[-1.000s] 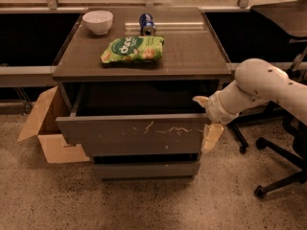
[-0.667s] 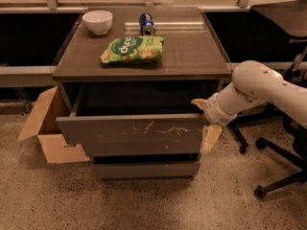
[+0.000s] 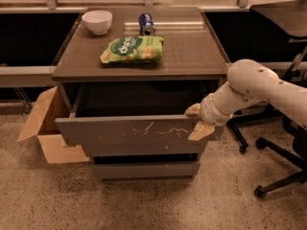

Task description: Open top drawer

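Grey top drawer point(image 3: 129, 131): it stands pulled well out from under the counter point(image 3: 192, 47), and you can look down into its dark inside behind the scratched front.
Done: the opening looks mostly finished to you, judging by the wide gap between the drawer front and the counter's edge.
Left: perhaps a last bit of travel, then backing the arm away. You cannot see whether the drawer has reached its stop.
Claw point(image 3: 197, 121): it sits at the drawer's end below the counter's front corner. Its two pale fingers are spread apart, one above the front's top edge and one over its face.
Lower drawers point(image 3: 146, 170): both are shut beneath the counter.
On the counter: a green snack bag point(image 3: 132, 49), a white bowl point(image 3: 97, 21) and a blue can point(image 3: 146, 24), none in the drawer's way.
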Available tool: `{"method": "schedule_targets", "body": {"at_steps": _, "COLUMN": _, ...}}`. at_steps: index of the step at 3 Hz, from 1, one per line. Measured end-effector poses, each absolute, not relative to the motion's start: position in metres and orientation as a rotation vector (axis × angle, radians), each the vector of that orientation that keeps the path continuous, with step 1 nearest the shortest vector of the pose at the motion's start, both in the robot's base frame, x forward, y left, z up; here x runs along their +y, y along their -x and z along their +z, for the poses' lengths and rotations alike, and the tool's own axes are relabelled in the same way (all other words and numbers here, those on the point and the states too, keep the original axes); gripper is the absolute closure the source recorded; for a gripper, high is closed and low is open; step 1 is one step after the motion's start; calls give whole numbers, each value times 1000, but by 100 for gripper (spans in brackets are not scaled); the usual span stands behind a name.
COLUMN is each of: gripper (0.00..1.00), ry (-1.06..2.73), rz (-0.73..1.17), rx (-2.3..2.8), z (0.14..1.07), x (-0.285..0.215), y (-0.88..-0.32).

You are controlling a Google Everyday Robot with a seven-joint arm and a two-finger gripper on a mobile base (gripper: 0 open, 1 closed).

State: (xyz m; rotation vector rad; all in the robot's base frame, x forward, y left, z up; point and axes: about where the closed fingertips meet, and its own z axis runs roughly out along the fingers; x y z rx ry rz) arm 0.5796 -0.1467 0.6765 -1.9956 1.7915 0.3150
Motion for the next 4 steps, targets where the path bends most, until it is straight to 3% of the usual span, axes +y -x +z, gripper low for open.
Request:
{"method": "schedule_targets", "body": {"at_steps": 1, "gripper": 81, "ry": 1998, "rz": 329, "rx": 1785, "z": 677, "x": -144, "y": -576}}
{"method": "schedule_targets", "body": {"at_steps": 2, "gripper": 100, "ry": 1997, "rz": 344, "rx": 1781, "z": 677, "x": -142, "y": -573}}
{"method": "schedule_targets", "body": {"at_steps": 4, "gripper": 100, "ry": 1998, "rz": 369, "rx": 1777, "z": 679, "x": -140, "y": -566}}
